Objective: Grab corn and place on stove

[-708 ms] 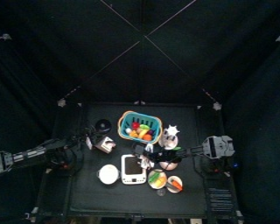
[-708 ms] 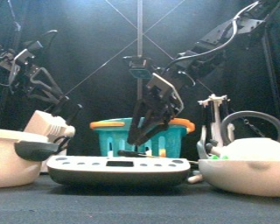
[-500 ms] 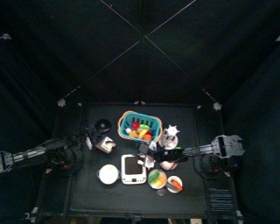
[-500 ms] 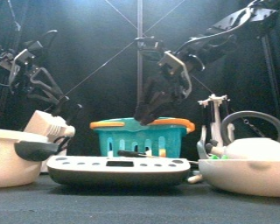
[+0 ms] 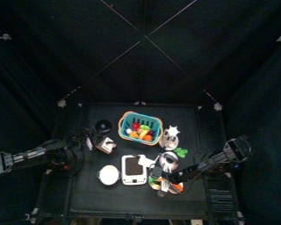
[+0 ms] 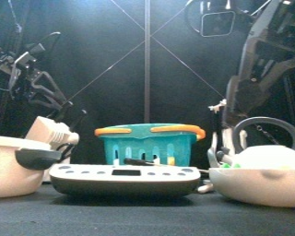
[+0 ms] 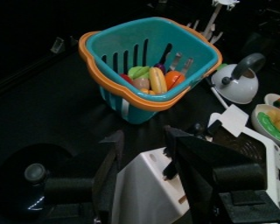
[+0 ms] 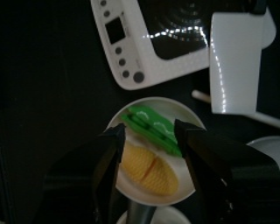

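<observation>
— Starting at the left: where is the left gripper (image 7: pixel 143 138)?

— Over the table's nine o'clock edge, jaws apart and holding nothing. The teal basket (image 5: pixel 140 127), with toy fruits in it, sits at twelve o'clock.

— And the stove (image 5: pixel 133 169)?

— Near the table's middle, flat, with a white pot (image 5: pixel 109 175) just beside it at its eight o'clock. No corn is on it.

— So where is the corn (image 8: pixel 149 162)?

— Lying in the white dish (image 8: pixel 130 188), at about four o'clock from the stove, a green pea pod beside it toward the stove.

— And the right gripper (image 8: pixel 150 131)?

— It hangs right above that dish, jaws spread wide, one on each side of the corn. They have not closed on it; I cannot tell whether either jaw touches it.
</observation>
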